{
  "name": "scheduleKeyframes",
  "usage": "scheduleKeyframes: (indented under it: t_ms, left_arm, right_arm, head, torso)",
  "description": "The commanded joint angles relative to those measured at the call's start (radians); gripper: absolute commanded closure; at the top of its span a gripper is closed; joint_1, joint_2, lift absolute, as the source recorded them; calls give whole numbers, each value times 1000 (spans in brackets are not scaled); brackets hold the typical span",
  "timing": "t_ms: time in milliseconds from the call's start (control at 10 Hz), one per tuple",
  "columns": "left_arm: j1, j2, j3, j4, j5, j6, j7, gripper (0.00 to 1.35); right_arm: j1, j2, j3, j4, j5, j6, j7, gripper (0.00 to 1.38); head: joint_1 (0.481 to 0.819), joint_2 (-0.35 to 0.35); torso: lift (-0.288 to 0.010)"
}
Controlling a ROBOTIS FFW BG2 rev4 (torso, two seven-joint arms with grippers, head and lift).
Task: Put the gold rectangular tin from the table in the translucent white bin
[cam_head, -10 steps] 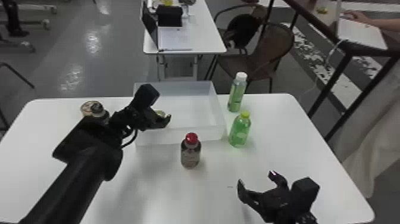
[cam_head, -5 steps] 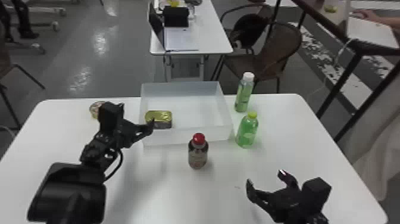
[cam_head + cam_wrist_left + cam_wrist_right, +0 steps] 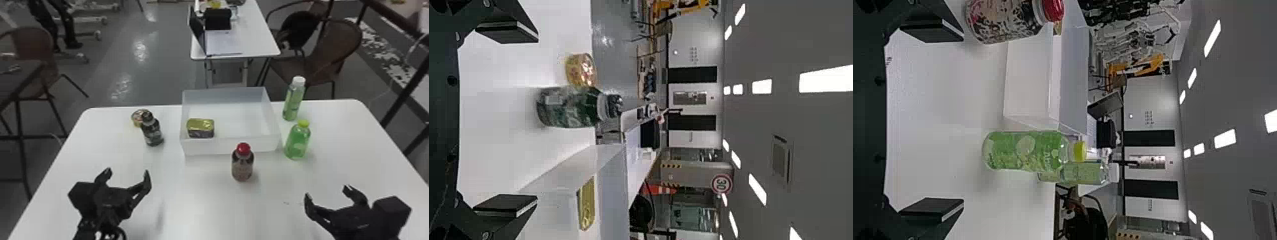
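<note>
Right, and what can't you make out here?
- Gold tin: lower sides, blurred by the translucent bin, left wrist view.
- Round can: part behind the dark bottle, head view.
- Red-capped bottle: one side, cut off by the picture's edge, right wrist view.

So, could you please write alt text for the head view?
A gold tin sits inside a translucent white bin on a white table, with bottles around it and two open black grippers nearer the camera.

On the table we see a red-capped bottle (image 3: 243,164), a dark bottle (image 3: 152,131), a round tin (image 3: 137,118) and two green bottles (image 3: 297,142).
</note>
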Motion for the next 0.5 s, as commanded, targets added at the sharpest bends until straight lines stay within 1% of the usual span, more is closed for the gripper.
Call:
scheduleKeyframes:
  t_ms: [0, 100, 200, 400]
  left_arm:
    - [104, -3, 20, -11, 52, -53, 33, 160]
    - [153, -3, 32, -11, 83, -82, 58, 160]
    - [187, -3, 49, -11, 98, -105, 64, 160]
    - [204, -3, 46, -11, 116, -102, 64, 160]
  right_arm:
    - [15, -5, 0, -10, -5, 0, -7, 124]
    - [20, -8, 0, -11, -7, 0, -8, 124]
    - [25, -8, 0, -16, -5, 3, -8, 124]
    - [34, -10, 0, -27, -4, 8, -8, 124]
  head:
    - [695, 88]
    - [695, 114]
    - [695, 140]
    - [695, 172]
  torso:
    - [-58]
    - [-58]
    - [-58]
    - [-58]
